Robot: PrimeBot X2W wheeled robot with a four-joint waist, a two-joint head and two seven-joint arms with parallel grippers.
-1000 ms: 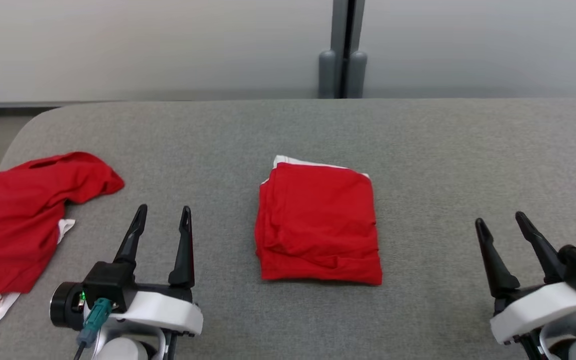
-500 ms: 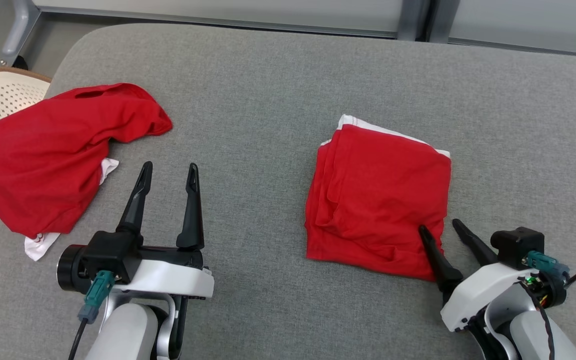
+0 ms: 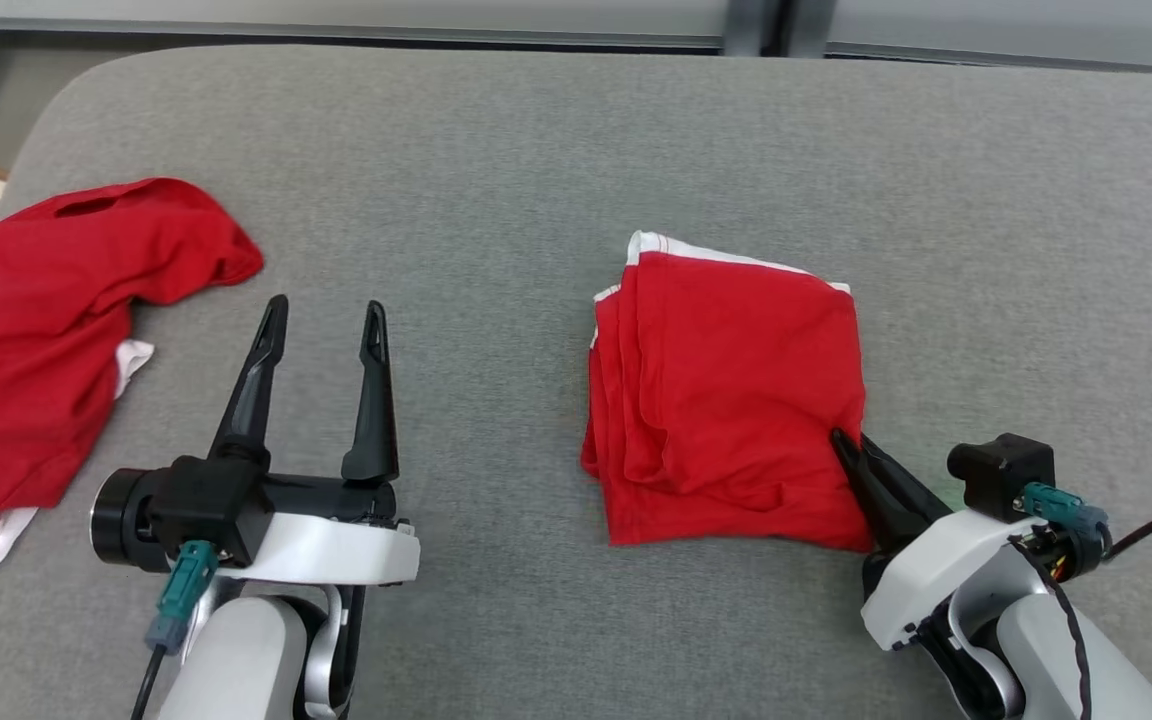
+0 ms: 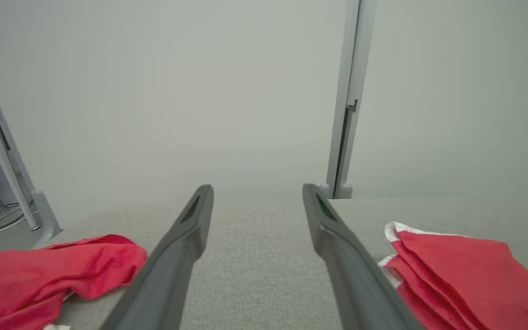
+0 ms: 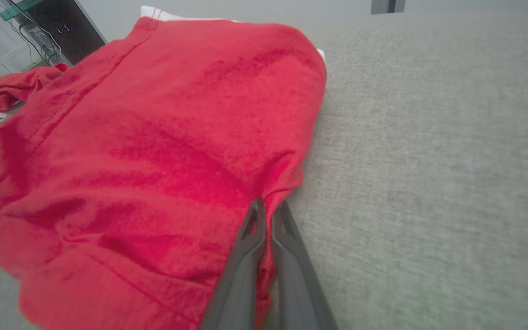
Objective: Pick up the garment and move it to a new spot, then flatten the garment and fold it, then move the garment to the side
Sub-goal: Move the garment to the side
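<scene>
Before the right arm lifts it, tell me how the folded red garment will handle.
Likely floppy: the folded red garment wrinkles where the fingers pinch its corner. Held by that one corner, its stacked layers will probably sag and unfold. Probably light, since the cloth looks thin.

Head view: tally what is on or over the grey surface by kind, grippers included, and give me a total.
Red garments: 2, the folded red garment and the crumpled red garment.
Grippers: 2, the left gripper open, the right gripper shut on the folded red garment's right edge.
Total: 4.
</scene>
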